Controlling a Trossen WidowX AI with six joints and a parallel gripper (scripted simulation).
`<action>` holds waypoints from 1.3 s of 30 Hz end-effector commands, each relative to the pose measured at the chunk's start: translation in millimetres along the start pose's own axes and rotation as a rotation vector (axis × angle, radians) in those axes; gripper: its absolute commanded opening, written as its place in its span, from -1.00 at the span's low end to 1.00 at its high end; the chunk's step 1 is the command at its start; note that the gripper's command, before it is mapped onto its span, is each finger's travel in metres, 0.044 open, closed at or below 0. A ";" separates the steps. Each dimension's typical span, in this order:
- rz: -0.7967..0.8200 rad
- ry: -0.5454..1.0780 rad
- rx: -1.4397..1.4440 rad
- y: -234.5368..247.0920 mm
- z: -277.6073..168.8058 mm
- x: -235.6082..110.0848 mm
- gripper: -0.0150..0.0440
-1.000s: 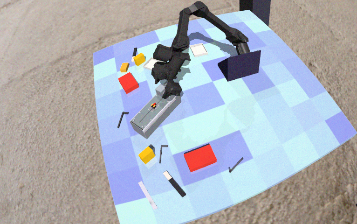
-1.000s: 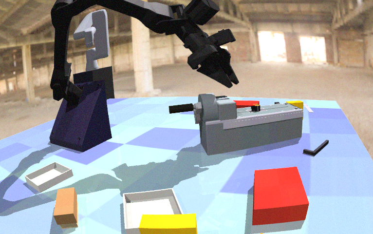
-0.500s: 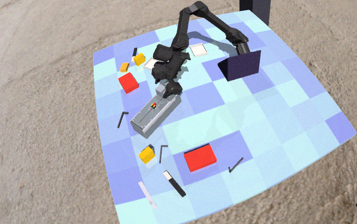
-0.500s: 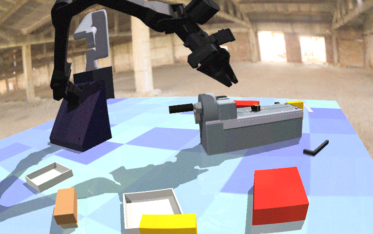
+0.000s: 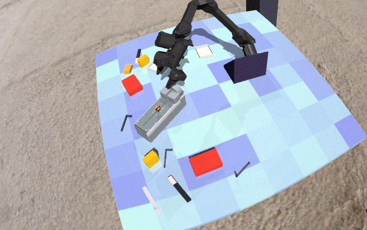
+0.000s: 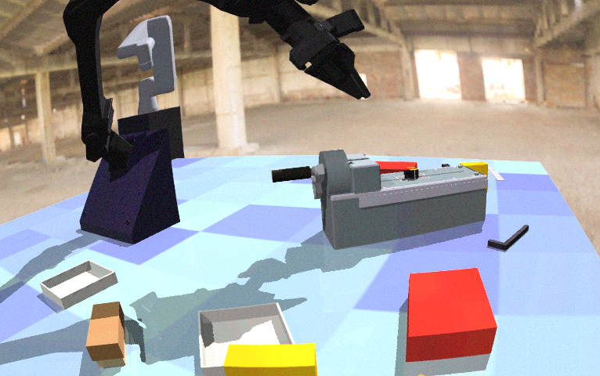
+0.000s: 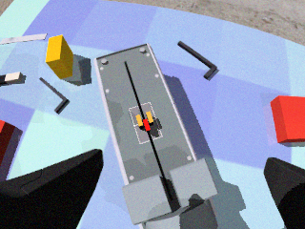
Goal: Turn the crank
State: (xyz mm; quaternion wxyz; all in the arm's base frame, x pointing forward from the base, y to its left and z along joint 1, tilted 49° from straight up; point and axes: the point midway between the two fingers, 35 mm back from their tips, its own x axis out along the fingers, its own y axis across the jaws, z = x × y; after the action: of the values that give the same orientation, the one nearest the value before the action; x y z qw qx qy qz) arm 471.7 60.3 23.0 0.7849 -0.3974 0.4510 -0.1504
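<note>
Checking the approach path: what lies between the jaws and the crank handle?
Only air: the open gripper hangs above the black handle, shown in the exterior view.
</note>
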 end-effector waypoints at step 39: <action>0.283 -0.139 -0.284 -62.5 -106.2 1.2 1.00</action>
State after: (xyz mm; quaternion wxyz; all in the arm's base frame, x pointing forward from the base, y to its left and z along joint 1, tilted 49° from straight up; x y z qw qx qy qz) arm 392.9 -29.8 44.9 0.7633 -0.4447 0.4660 0.0493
